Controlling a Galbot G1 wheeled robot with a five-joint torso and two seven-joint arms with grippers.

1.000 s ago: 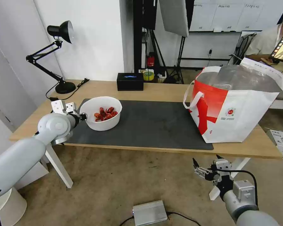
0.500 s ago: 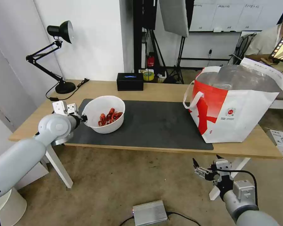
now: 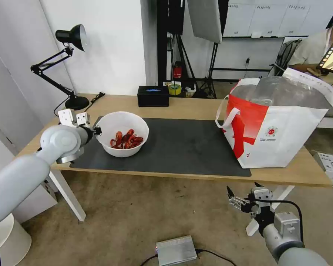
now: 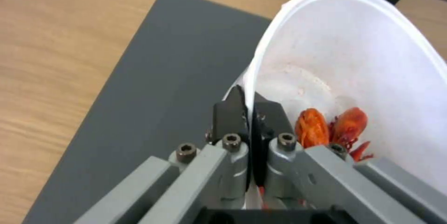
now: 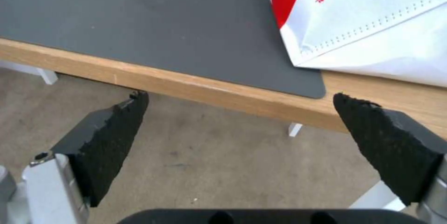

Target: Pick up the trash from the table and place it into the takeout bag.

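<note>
A white round bowl (image 3: 122, 134) holding red crawfish shells (image 3: 124, 139) hangs tilted above the left end of the dark grey mat (image 3: 174, 147) on the light-wood table (image 3: 196, 105). My left gripper (image 3: 96, 130) is shut on the bowl's left rim; in the left wrist view its gripper (image 4: 250, 107) pinches the bowl (image 4: 363, 60) rim, one finger inside and one outside, shells (image 4: 333, 128) beside it. The takeout bag (image 3: 277, 122), white with red marking and foil lining, stands open at the table's right end. My right gripper (image 3: 241, 199) hangs open below the table's front edge, its gripper (image 5: 240, 119) facing the bag (image 5: 372, 18).
A black tissue box (image 3: 153, 95) sits at the back of the table, and a black desk lamp (image 3: 68, 66) stands at the back left corner. A grey metal box (image 3: 176, 250) with a cable lies on the floor in front. A white box (image 3: 332, 166) sits to the right.
My left gripper has lifted the bowl off the mat and carried it slightly right and up; the bowl tilted and its shells slid toward the lower side. The right arm has not moved.
</note>
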